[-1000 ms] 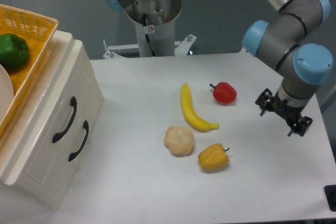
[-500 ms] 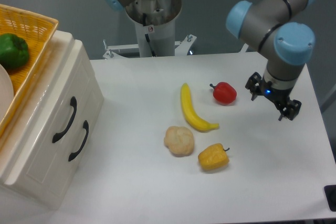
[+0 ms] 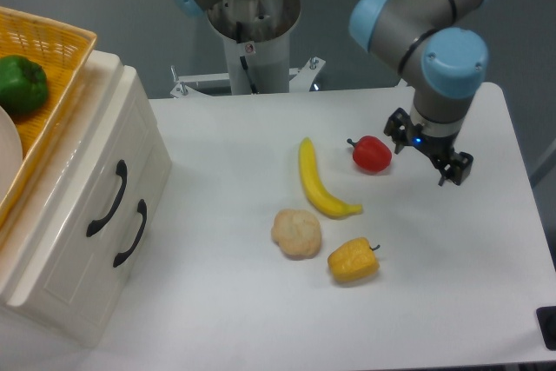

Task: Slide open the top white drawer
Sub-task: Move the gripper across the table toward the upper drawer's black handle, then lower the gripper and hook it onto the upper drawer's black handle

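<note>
The top white drawer (image 3: 99, 176) is the upper of two in the cream cabinet at the left, and it sits flush and closed. Its curved black handle (image 3: 107, 199) lies just above the lower drawer's handle (image 3: 130, 234). My gripper (image 3: 427, 153) hangs far to the right over the table, just right of a red pepper (image 3: 372, 154). It points down, its fingers spread apart with nothing between them. A wide stretch of table separates it from the cabinet.
A yellow woven basket (image 3: 54, 51) holding a green pepper (image 3: 21, 84) rests on the cabinet top. Between gripper and cabinet lie a banana (image 3: 318, 182), a pale round bun-like item (image 3: 297, 233) and a yellow pepper (image 3: 353, 261). The arm's base (image 3: 252, 32) stands at the back.
The arm has swung left and back from near the table's right edge, bringing the gripper close beside the red pepper. The drawers have not moved.
</note>
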Motion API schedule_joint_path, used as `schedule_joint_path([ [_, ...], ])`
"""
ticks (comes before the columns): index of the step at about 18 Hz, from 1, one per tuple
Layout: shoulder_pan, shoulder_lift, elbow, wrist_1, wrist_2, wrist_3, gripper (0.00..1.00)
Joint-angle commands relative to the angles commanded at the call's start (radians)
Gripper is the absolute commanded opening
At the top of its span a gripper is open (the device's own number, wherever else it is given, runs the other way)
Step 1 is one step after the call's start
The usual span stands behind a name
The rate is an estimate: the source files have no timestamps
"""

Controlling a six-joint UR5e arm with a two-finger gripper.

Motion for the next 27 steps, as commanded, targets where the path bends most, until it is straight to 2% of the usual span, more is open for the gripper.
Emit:
schedule_joint_path([
  [4,-0.024,0.075,-0.066,-0.002,-0.046,-0.003,1.00],
  [6,-0.040,0.100,-0.063,-0.029,-0.096,-0.095,1.00],
  [10,-0.152,0.101,-0.043,-0.049,-0.132,-0.285,1.00],
  [13,-0.245,0.091,0.000,-0.055,-0.175,-0.507,1.00],
  [18,-0.347,0.025,0.035,-0.057,-0.254,-0.667,1.00],
  [22,-0.359,-0.018,0.069,-0.064,-0.394,-0.774,1.00],
  [27,-0.382,-0.026,0.080,-0.080,-0.448,-0.828,1.00],
])
